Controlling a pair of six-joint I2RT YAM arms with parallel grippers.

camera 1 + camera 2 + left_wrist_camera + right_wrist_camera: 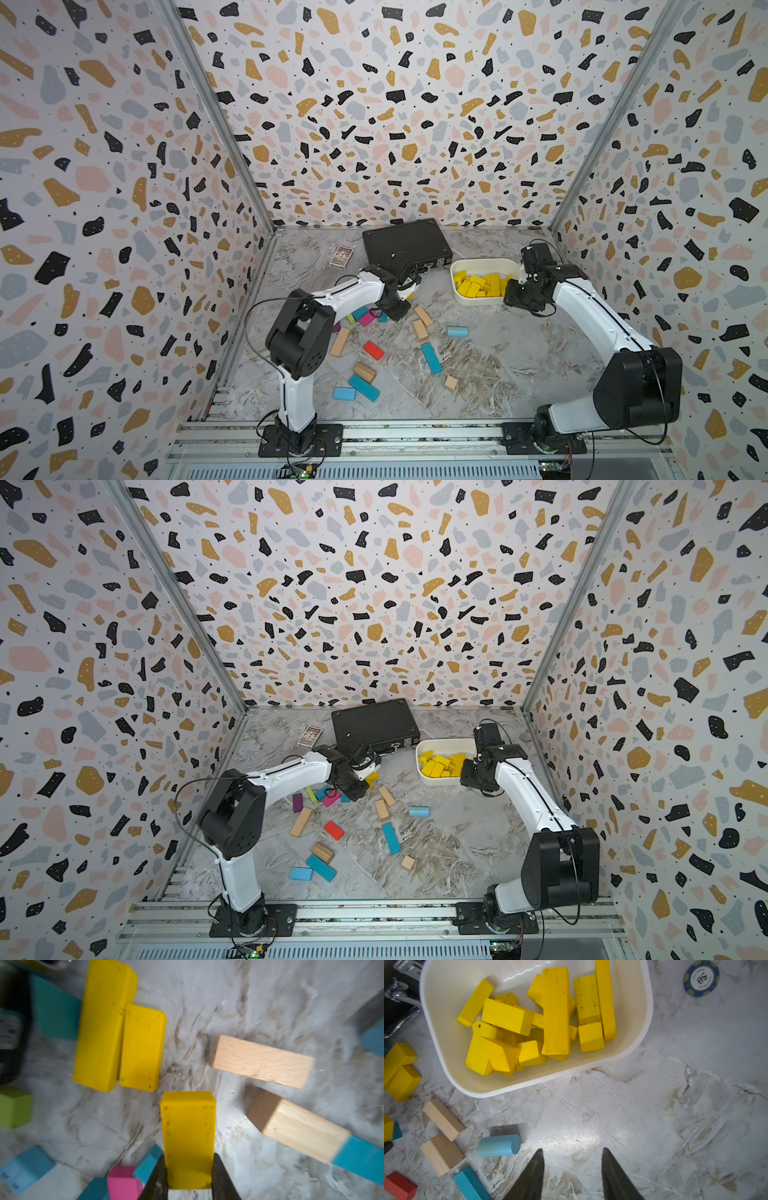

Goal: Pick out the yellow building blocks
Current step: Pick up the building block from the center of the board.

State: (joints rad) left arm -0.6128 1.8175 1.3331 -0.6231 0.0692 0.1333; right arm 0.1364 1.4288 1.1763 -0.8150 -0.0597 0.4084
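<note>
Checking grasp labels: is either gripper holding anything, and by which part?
Left gripper pinches a yellow block across its width, near one end. Right gripper holds nothing; its fingers stand open.

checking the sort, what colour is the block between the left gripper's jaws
Bright yellow. The building block at the left gripper shows best in the left wrist view.

Marbled grey desk [519, 365]. Rear: black case [405, 245], card pack [341, 255], white tub [478, 262]. Scattered in front: tan blocks [420, 330], teal bar [431, 358], red block [373, 350], pale-blue cylinder [457, 331]. Two yellow blocks [101, 1028] touching. Poker chip [701, 978] near tub.
</note>
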